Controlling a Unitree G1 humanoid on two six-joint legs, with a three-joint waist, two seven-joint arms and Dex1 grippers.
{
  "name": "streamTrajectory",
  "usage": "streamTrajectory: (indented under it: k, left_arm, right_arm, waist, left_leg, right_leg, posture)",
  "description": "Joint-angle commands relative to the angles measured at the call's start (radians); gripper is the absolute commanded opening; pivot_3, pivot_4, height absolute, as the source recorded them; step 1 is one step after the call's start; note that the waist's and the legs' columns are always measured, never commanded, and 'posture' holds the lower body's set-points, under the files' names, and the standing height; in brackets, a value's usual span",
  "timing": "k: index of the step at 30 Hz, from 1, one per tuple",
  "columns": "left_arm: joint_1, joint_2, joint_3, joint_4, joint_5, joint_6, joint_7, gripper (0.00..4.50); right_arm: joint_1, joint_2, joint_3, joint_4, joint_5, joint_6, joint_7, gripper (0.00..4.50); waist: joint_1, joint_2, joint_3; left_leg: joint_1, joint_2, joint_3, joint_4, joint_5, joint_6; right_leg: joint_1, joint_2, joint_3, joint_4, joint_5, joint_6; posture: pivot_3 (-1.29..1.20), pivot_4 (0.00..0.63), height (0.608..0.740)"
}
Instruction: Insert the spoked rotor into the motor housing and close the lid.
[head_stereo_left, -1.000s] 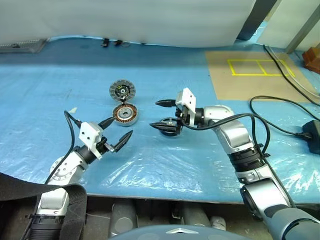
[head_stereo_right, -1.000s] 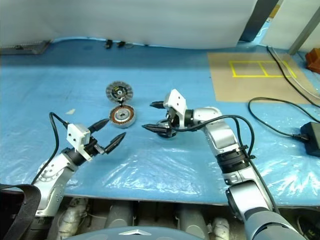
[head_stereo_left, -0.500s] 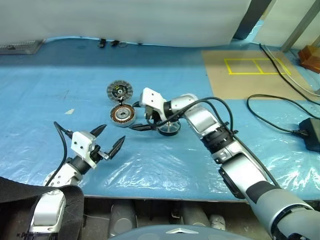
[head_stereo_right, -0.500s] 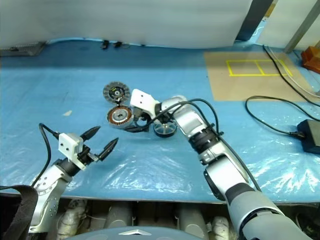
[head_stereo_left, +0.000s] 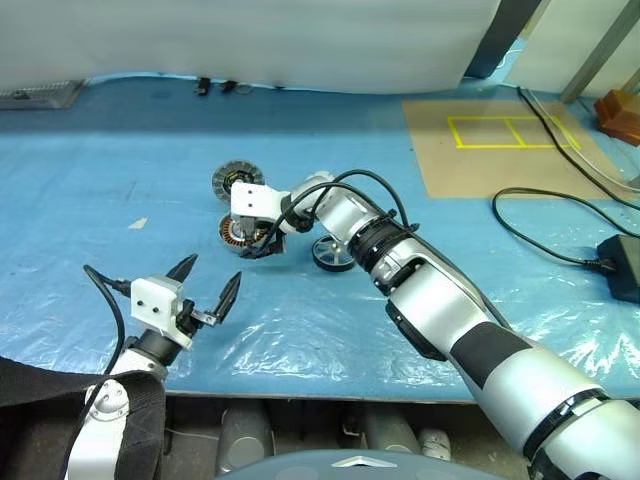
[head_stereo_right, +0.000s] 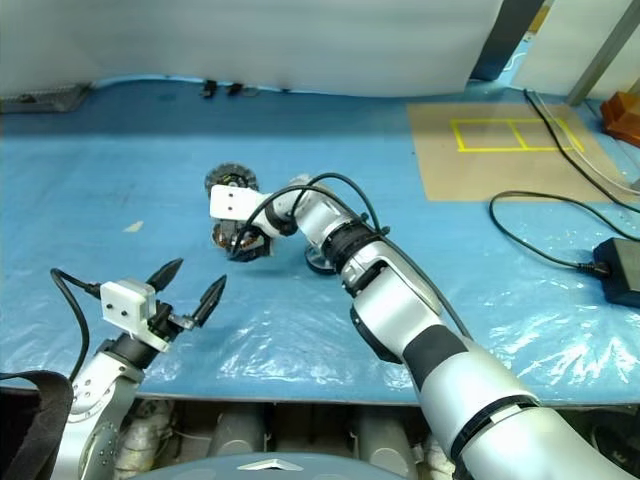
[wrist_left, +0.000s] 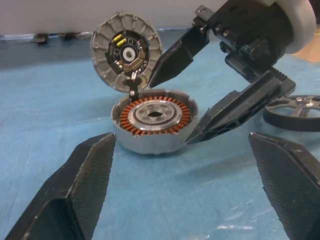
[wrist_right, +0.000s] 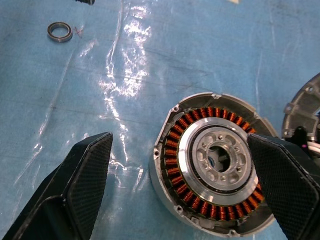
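The round motor housing (head_stereo_left: 238, 232), a shallow grey disc with copper-orange windings around a silver centre, lies on the blue plastic-covered desk (head_stereo_left: 120, 160), left of centre in the head view. Directly behind it, in the upper left of centre, the round grey lid (head_stereo_left: 232, 178) stands tilted up, joined to the housing's rim, its segmented face and dark hub showing in the left wrist view. The shiny silver spoked rotor with its dark rim (head_stereo_left: 333, 253) lies flat on the desk just right of the housing, apart from it.

The right gripper (head_stereo_left: 255, 243) reaches across over the housing, its black fingers (wrist_left: 175, 55) spread wide to either side of the disc, holding nothing. The left gripper (head_stereo_left: 206, 283) hovers in the lower left of the frame, well apart from the parts, fingers (head_stereo_left: 229, 293) likewise wide open and empty.

A small metal ring (wrist_right: 59, 32) lies on the sheet.
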Motion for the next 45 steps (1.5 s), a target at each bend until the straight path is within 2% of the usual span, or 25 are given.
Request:
streamTrajectory:
  k: [1,13,23,26,32,35,39,42,45]
  left_arm:
    - [0.01,-0.009,-0.004,-0.047,0.014,-0.021,0.012,4.45]
    - [0.013,-0.013,0.002,-0.003,0.024,-0.061,-0.007,4.45]
    - [0.004,-0.015,-0.003,0.052,0.033,-0.108,-0.015,4.45]
    - [0.007,-0.002,0.024,0.058,0.024,-0.116,-0.023,4.5]
    - [0.002,0.035,0.059,0.042,0.005,-0.095,-0.042,4.5]
    - [0.004,0.055,0.075,0.031,-0.004,-0.085,-0.049,4.5]
    - [0.064,0.075,0.097,0.003,-0.019,-0.083,-0.07,4.5]
    - [0.141,0.077,0.119,-0.012,-0.036,-0.099,-0.093,4.5]
    - [0.182,0.076,0.134,-0.013,-0.042,-0.112,-0.104,4.5]
  right_arm:
    - [-0.044,0.027,-0.003,0.046,-0.035,-0.044,-0.012,4.5]
    - [-0.049,0.105,-0.003,0.197,-0.151,-0.071,-0.159,4.5]
    - [-0.052,0.109,0.01,0.225,-0.188,-0.03,-0.072,4.5]
    - [-0.044,0.114,0.006,0.22,-0.188,-0.034,-0.056,3.91]
    - [-0.025,0.122,0.017,0.196,-0.206,-0.043,-0.083,1.96]
    - [-0.008,0.117,0.022,0.17,-0.209,-0.04,-0.05,1.96]
    - [0.074,0.084,0.044,0.019,-0.195,0.009,0.081,1.96]
    - [0.224,0.035,0.097,-0.261,-0.194,0.127,0.185,1.96]
    - [0.325,-0.011,0.139,-0.484,-0.207,0.235,0.228,1.96]
  waist:
    - [0.0,0.0,0.0]
    - [0.002,0.002,0.001]
    - [0.005,0.003,0.001]
    - [0.005,0.004,0.001]
    - [0.003,0.004,0.001]
    - [0.003,0.004,0.001]
    - [0.001,0.004,0.0]
    - [0.0,0.003,-0.001]
    - [0.0,0.002,-0.003]
  left_leg:
    - [0.0,0.0,0.0,0.0,0.0,0.0]
    - [0.001,0.0,0.001,0.0,0.0,0.0]
    - [0.002,0.001,0.001,0.001,0.0,0.0]
    - [0.003,0.001,0.001,0.001,0.0,0.0]
    - [0.006,0.001,0.003,0.0,0.0,0.0]
    - [0.007,0.001,0.004,0.0,0.0,0.0]
    - [0.008,0.002,0.005,0.0,0.0,0.0]
    - [0.008,0.002,0.006,-0.002,-0.001,-0.001]
    - [0.01,0.002,0.006,-0.005,-0.001,-0.001]
  right_leg:
    - [0.0,0.0,0.0,0.0,0.0,0.0]
    - [0.0,0.0,0.0,0.002,0.0,-0.001]
    - [0.0,0.0,0.0,0.002,0.0,-0.001]
    - [0.001,0.0,0.0,0.003,0.0,-0.001]
    - [0.002,0.0,0.001,0.003,-0.001,-0.001]
    - [0.002,0.0,0.001,0.003,-0.001,-0.001]
    - [0.002,0.0,0.001,0.003,-0.001,-0.002]
    - [0.002,0.0,0.001,0.002,-0.001,-0.002]
    - [0.003,0.001,0.001,0.001,-0.002,-0.003]
  posture:
    - [0.0,0.15,0.74]
    - [0.0,0.15,0.74]
    - [0.0,0.15,0.74]
    - [0.0,0.15,0.74]
    - [0.0,0.15,0.74]
    - [0.0,0.15,0.74]
    - [0.0,0.15,0.74]
    - [0.0,0.15,0.74]
    - [0.0,0.15,0.74]
